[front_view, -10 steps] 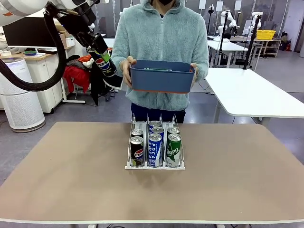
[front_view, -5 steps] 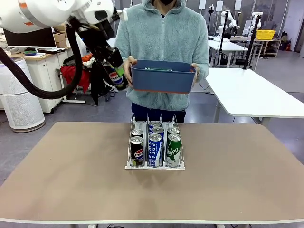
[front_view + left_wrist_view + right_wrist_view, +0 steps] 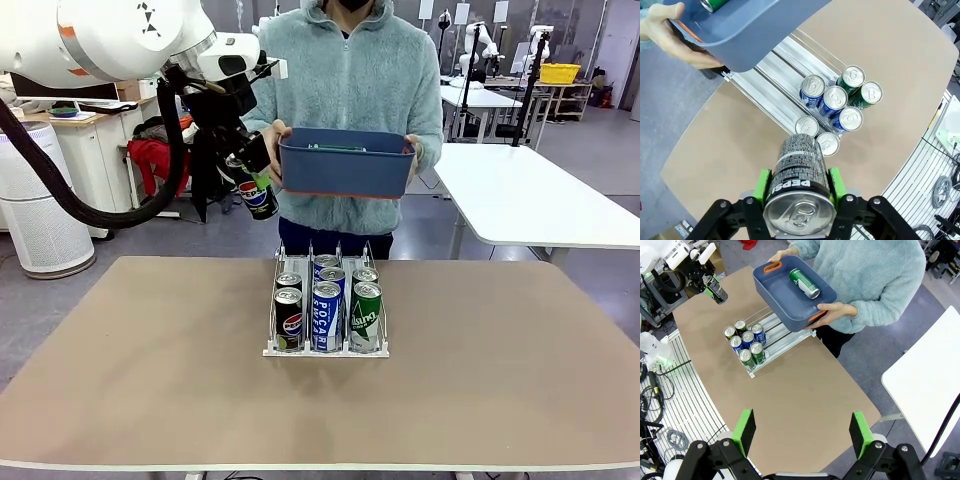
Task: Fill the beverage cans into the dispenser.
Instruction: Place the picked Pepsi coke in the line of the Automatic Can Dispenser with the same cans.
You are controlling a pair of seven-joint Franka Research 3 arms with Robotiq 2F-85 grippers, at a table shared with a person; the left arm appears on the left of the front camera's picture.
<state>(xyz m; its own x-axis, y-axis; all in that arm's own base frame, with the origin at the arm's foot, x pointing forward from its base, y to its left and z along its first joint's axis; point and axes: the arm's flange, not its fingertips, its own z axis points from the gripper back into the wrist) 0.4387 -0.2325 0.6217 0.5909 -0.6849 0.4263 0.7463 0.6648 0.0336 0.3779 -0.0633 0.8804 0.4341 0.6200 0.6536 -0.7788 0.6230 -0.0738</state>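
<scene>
Dispenser (image 3: 325,349) centred on the table (image 3: 150,380), bin (image 3: 345,170) held behind it.
Seven cans (image 3: 326,300) stand two or three per lane, near end; one can (image 3: 804,283) lies in the bin; a held can (image 3: 257,195) hangs left of it, perhaps over the table's far edge.

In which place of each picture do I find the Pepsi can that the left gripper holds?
Front: Pepsi can, upper left, beside the bin.
Left wrist: bottom centre, top facing the camera.
Right wrist: top left, small.
Shared landmark: the dispenser.
</scene>
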